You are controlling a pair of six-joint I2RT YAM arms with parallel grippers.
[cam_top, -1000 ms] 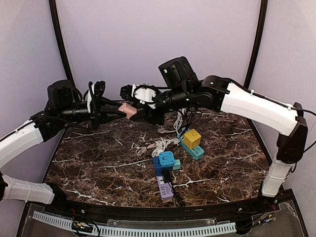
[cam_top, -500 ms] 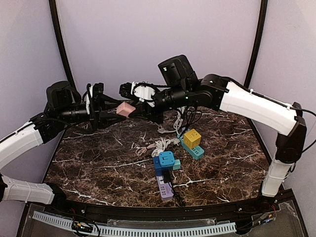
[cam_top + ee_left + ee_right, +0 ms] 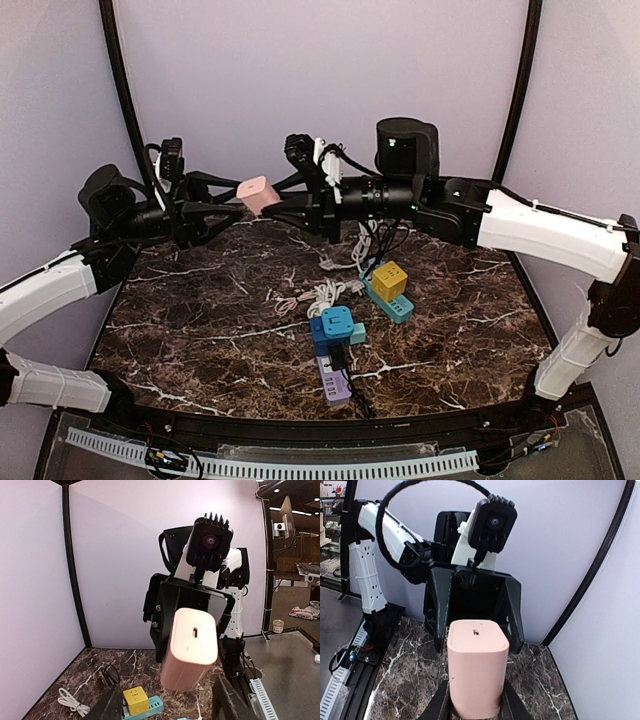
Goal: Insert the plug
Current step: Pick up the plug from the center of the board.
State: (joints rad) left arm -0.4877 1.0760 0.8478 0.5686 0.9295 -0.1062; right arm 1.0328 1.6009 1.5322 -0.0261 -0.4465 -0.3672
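The plug (image 3: 258, 193) is a pink rounded block with a small slot in its end face, held in the air above the back of the table. My right gripper (image 3: 276, 203) is shut on its lower part; in the right wrist view the plug (image 3: 477, 672) stands between my two fingers (image 3: 440, 706). My left gripper (image 3: 236, 197) faces it from the left, open, with its fingers apart on either side of the plug and not touching it. In the left wrist view the plug (image 3: 192, 647) hangs ahead of my spread fingers (image 3: 107, 706).
A yellow cube socket (image 3: 390, 280) sits on a teal strip (image 3: 398, 307) on the dark marble table (image 3: 200, 330). A blue cube socket (image 3: 337, 322) and a purple strip (image 3: 335, 384) with a black plug lie nearer. White cable (image 3: 318, 293) is coiled between them.
My left gripper has opened and let go of the plug, while my right gripper has shut on it. Both arms and the plug have risen.
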